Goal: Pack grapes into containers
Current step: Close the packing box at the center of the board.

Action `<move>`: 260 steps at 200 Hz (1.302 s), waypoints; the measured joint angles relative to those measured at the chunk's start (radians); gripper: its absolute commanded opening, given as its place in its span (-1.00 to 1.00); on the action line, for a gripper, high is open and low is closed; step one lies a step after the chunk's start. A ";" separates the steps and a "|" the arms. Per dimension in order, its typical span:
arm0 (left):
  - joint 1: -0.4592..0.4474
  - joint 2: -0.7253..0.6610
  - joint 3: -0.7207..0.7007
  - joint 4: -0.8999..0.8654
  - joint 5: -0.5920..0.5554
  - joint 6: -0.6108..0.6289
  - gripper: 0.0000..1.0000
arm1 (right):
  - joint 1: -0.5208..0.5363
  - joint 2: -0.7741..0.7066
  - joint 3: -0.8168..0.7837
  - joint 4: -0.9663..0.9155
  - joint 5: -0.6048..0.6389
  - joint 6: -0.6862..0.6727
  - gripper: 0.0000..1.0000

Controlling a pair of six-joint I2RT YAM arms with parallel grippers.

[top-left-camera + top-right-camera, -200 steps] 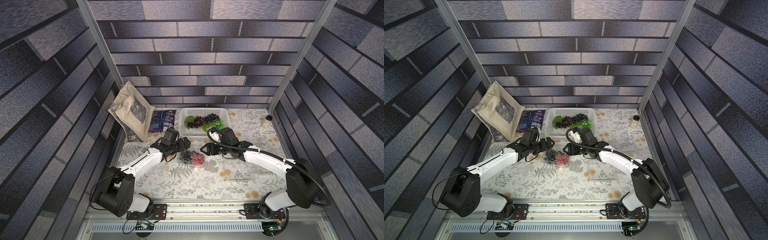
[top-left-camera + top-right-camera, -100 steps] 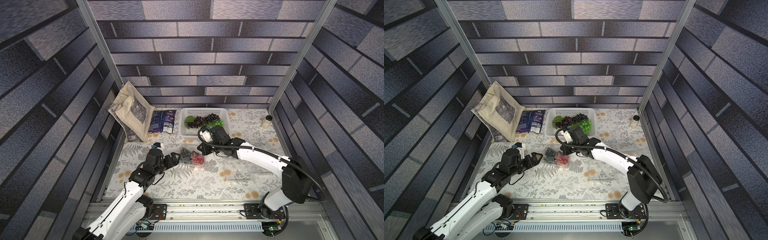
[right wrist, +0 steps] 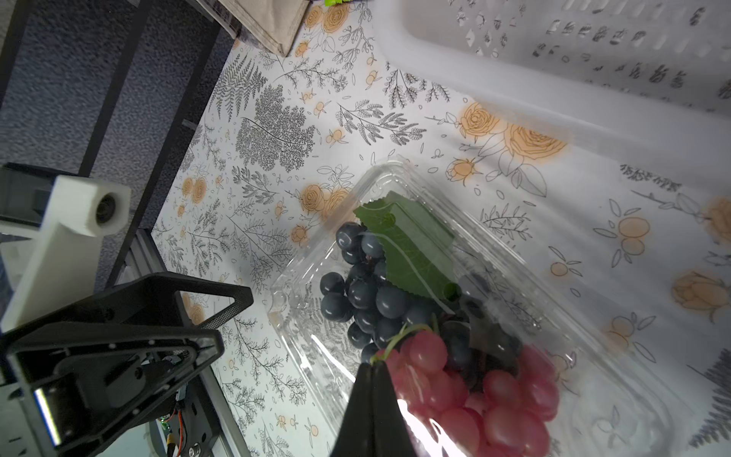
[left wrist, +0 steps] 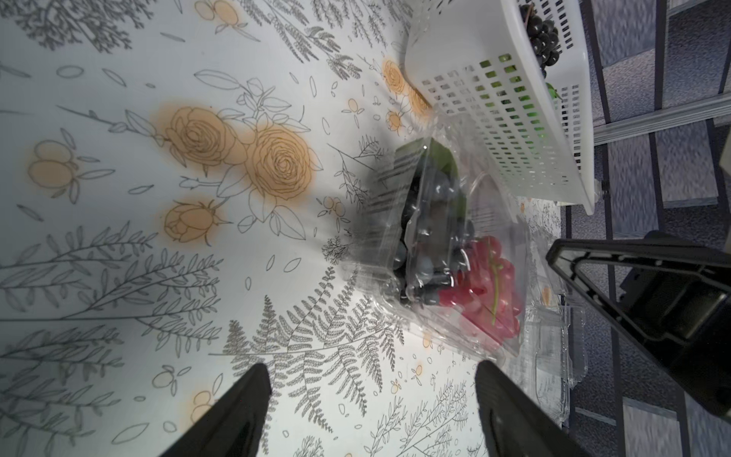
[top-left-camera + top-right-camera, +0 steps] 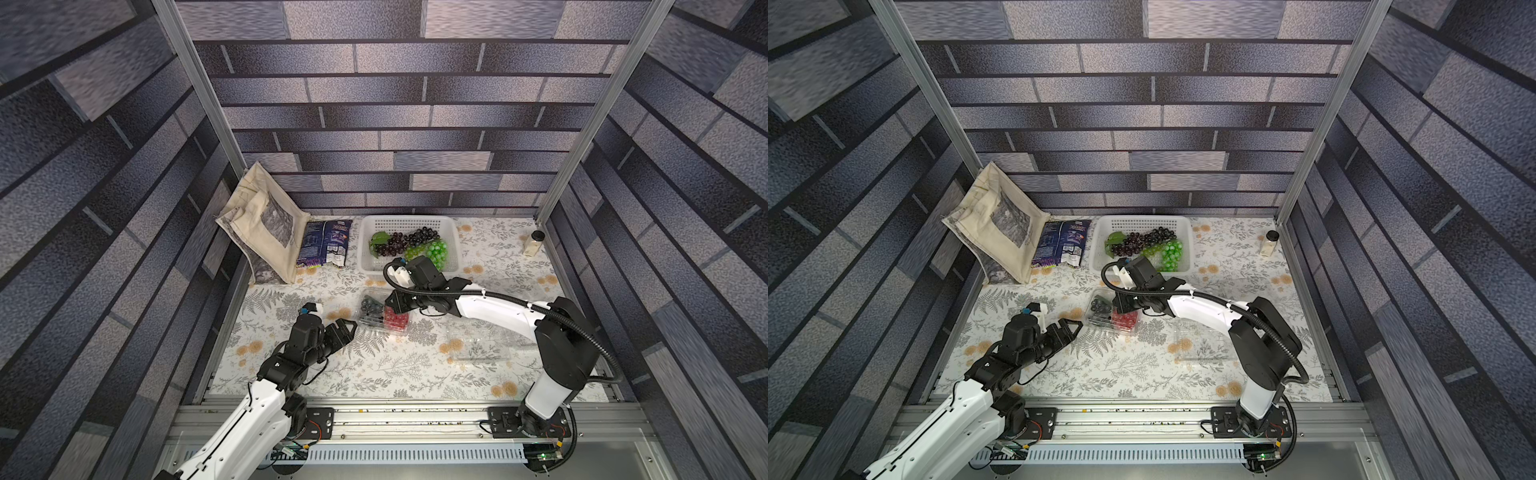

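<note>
Floral tablecloth (image 5: 374,374), brick-pattern walls around. I'm watching one clear clamshell container (image 5: 382,316) sitting mid-table, just robot-side of the white basket (image 5: 409,219). It's carrying dark grapes (image 3: 368,296) with a leaf and red grapes (image 3: 494,395). I'm holding the right gripper (image 3: 374,370) pinched closed, tips over the red bunch by its stem; contact unclear. I'm hanging the left gripper (image 4: 372,395) spread wide, just beside the container, not touching. Dark and green grapes (image 5: 411,243) are lying in the basket, and empty clamshells (image 5: 478,345) are sitting near the right arm.
</note>
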 measured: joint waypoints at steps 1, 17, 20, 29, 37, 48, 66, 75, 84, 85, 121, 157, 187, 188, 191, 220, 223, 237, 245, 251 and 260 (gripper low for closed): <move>0.001 0.001 0.000 0.001 0.000 0.000 0.63 | 0.000 0.001 0.000 0.000 0.000 0.001 -1.00; 0.020 0.024 -0.007 0.038 0.013 -0.018 0.54 | 0.002 0.016 0.005 0.012 -0.006 0.006 -1.00; 0.023 0.027 -0.008 0.045 0.016 -0.024 0.53 | 0.002 0.019 0.006 0.014 -0.006 0.008 -1.00; 0.031 0.036 -0.012 0.068 0.024 -0.032 0.53 | 0.003 0.026 0.009 0.019 -0.010 0.011 -1.00; 0.035 0.044 -0.014 0.085 0.028 -0.039 0.53 | 0.004 0.033 0.011 0.024 -0.013 0.014 -1.00; 0.040 0.058 -0.014 0.108 0.033 -0.044 0.50 | 0.006 0.041 0.013 0.027 -0.015 0.017 -1.00; 0.044 0.085 -0.015 0.143 0.042 -0.056 0.43 | 0.007 0.051 0.013 0.027 -0.018 0.018 -1.00; 0.045 0.100 -0.015 0.158 0.047 -0.064 0.42 | 0.007 0.053 0.013 0.027 -0.018 0.018 -1.00; 0.045 0.117 -0.015 0.171 0.051 -0.066 0.42 | 0.007 0.053 0.013 0.027 -0.020 0.021 -1.00; 0.045 0.119 -0.015 0.171 0.051 -0.066 0.42 | 0.007 0.053 0.013 0.027 -0.020 0.021 -1.00; 0.045 0.196 -0.015 0.209 0.063 -0.071 0.40 | 0.007 0.053 0.014 0.035 -0.021 0.024 -1.00; 0.045 0.249 -0.015 0.246 0.077 -0.085 0.38 | 0.007 0.059 0.017 0.045 -0.023 0.025 -1.00; 0.045 0.284 -0.014 0.270 0.078 -0.092 0.34 | 0.007 0.060 0.017 0.046 -0.024 0.028 -1.00; 0.045 0.285 -0.014 0.270 0.078 -0.092 0.34 | 0.007 0.060 0.017 0.046 -0.024 0.029 -1.00; 0.045 0.290 -0.014 0.272 0.079 -0.092 0.33 | 0.007 0.060 0.017 0.046 -0.024 0.029 -1.00; 0.045 0.330 -0.013 0.299 0.084 -0.097 0.25 | 0.007 0.060 0.017 0.046 -0.024 0.029 -1.00; 0.045 0.333 -0.013 0.301 0.084 -0.098 0.24 | 0.007 0.060 0.017 0.046 -0.024 0.029 -1.00; 0.045 0.344 -0.012 0.315 0.085 -0.104 0.18 | 0.007 0.060 0.017 0.047 -0.024 0.029 -1.00; 0.045 0.347 -0.011 0.317 0.085 -0.106 0.17 | 0.007 0.060 0.017 0.048 -0.024 0.029 -1.00; 0.045 0.348 -0.009 0.319 0.085 -0.108 0.16 | 0.007 0.061 0.017 0.049 -0.024 0.029 -1.00; 0.045 0.348 -0.007 0.323 0.085 -0.110 0.15 | 0.007 0.061 0.017 0.049 -0.024 0.033 -1.00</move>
